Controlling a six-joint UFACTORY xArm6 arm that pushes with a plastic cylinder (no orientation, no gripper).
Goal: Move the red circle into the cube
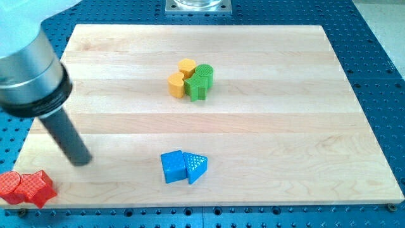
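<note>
My tip rests on the desk near its left edge, just up and right of the red pieces. The tool is a plain rod with no jaws, so nothing opens, closes or grips; it only pushes.

The red circle sits at the near-left corner, partly off the wooden edge, touching a red star on its right. The blue cube lies near the middle of the near side, touching a blue triangle on its right. Two yellow blocks and two green blocks huddle together toward the far side, well apart from the route.

The star lies between the circle and the cube, so a straight push from the left would likely carry both reds along. Better, I judge, to go round to the circle's left, off the corner, and nudge it past the star's far side, then drive it right with short, centred strokes so it does not slip off the rod. Ending gently keeps the cube from sliding into the triangle.
</note>
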